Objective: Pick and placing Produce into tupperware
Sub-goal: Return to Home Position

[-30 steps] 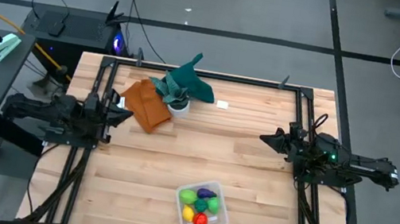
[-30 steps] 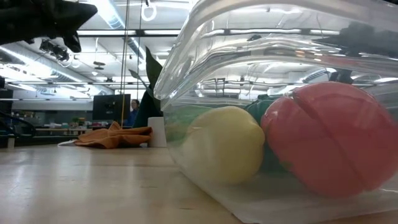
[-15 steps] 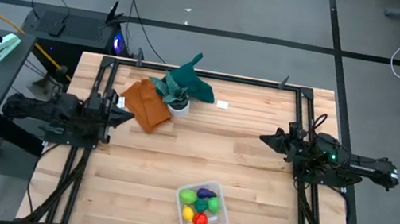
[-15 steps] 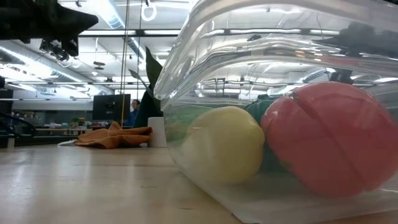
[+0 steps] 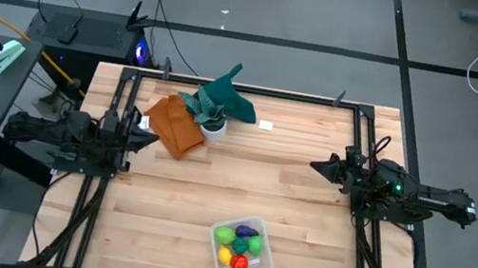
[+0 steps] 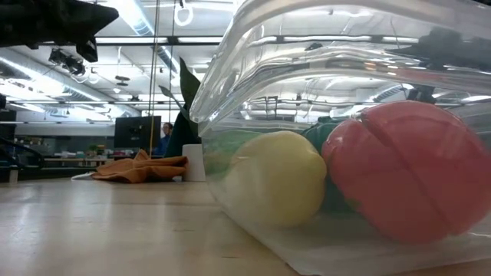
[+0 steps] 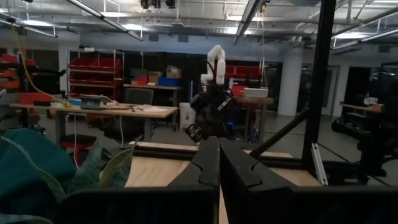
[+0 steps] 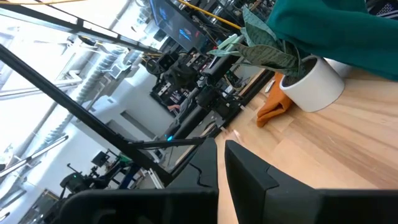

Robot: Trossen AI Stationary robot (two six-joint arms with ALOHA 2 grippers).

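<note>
Tupperware sits on the table near its near edge, about mid-width, and has not shifted over the last second. Nothing else on the table has moved either.

No visible change at the left arm. In the low view its dark outline at the upper left sits in the same place, and in the high view it has not visibly moved either. The right arm is unchanged.

- Left gripper: at the left edge, mid-depth, pointing inward. Its wrist view shows the fingers pressed together with nothing between them.
- Right gripper: at the right edge, mirrored pose. Fingers closed to a thin slit and empty.
- Orange cloth and white plant pot: far-left part of the table, touching each other, well apart from the container.

Produce is all inside the container: purple piece on the far side, three green pieces in the middle, yellow piece and red piece on the near side. No loose produce is visible on the table.

Judgement: the placing looks complete. The left arm is holding still for now, with no loose produce in view.
</note>
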